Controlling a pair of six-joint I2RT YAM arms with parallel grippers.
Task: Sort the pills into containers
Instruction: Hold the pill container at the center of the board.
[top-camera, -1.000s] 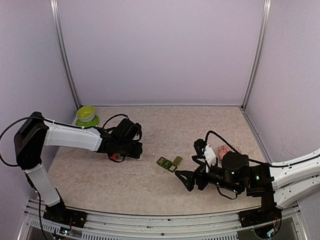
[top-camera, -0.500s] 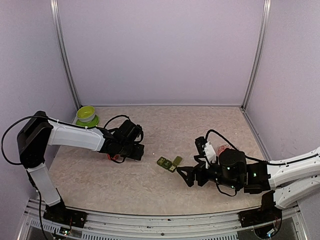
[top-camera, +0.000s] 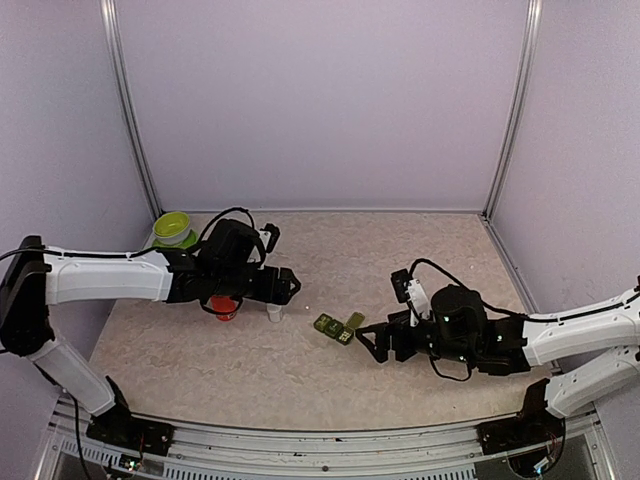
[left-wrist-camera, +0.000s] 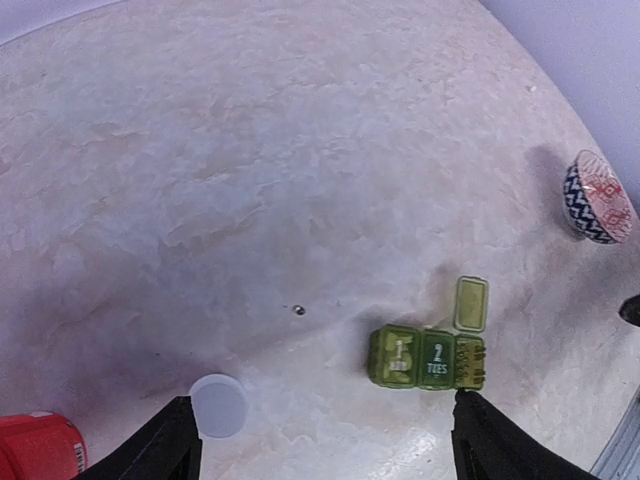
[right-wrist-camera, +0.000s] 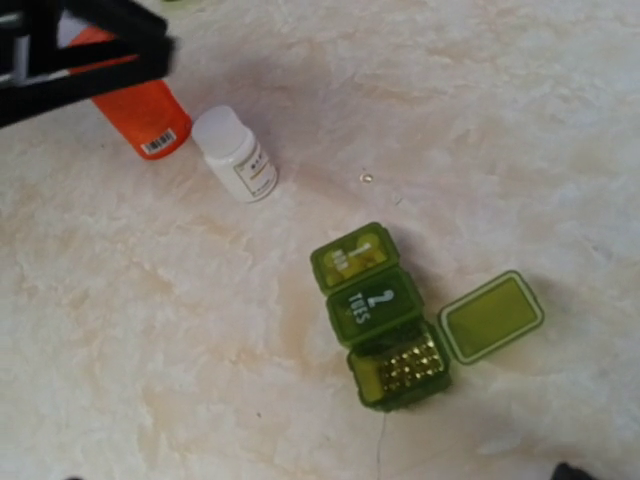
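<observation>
Containers (top-camera: 338, 327), three small dark green boxes joined in a row, lie on the marbled table (top-camera: 200, 370) a little right of centre in the top view, between the two arms. The left gripper (top-camera: 270, 286) hangs above a white bottle (top-camera: 274, 313) and an orange bottle (top-camera: 225, 306), which stand upright just beside each other. A lime-green bowl (top-camera: 172, 228) sits at the far left corner. The right gripper (top-camera: 368, 342) is low over the table just right of the containers, its jaws spread with nothing between them. From the left wrist, the two dark fingers (left-wrist-camera: 165, 450) stand wide apart at the bottom corners, released and gripping nothing. The white bottle's cap shows just beside one of them and the containers lie near the other. A tiny speck (left-wrist-camera: 298, 310) lies on the bare table between bottle and containers, and a patterned bowl (left-wrist-camera: 598, 197) stands well apart at the right edge. From the right wrist, the containers fill the middle. The boxes marked 1 and 2 are closed, while the third has its lid (right-wrist-camera: 490, 316) flipped open to the side and holds something yellowish that I cannot make out. Only the tips of this gripper's own fingers show at the bottom edge.
</observation>
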